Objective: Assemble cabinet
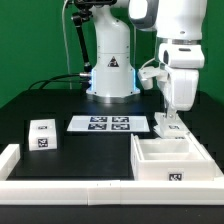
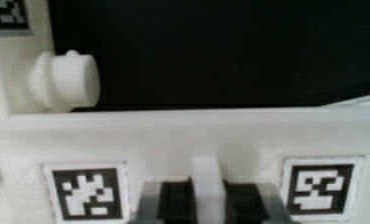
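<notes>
Two parts sit unjoined: the claw (image 2: 203,203) clenches a tagged panel (image 2: 182,146) just behind the cabinet (image 1: 178,160) at the tabletop's (image 1: 30,105) near corner on the exterior view's right, while one drawer block (image 1: 42,134) waits by the opposite edge. Early going, I'd judge; fitting is left.

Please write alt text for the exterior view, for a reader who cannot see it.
A robot arm's gripper holds a white tagged part by the far edge of the cabinet, an open white box at the exterior view's right. The marker board lies mid-table; a tagged white block sits further left.
</notes>
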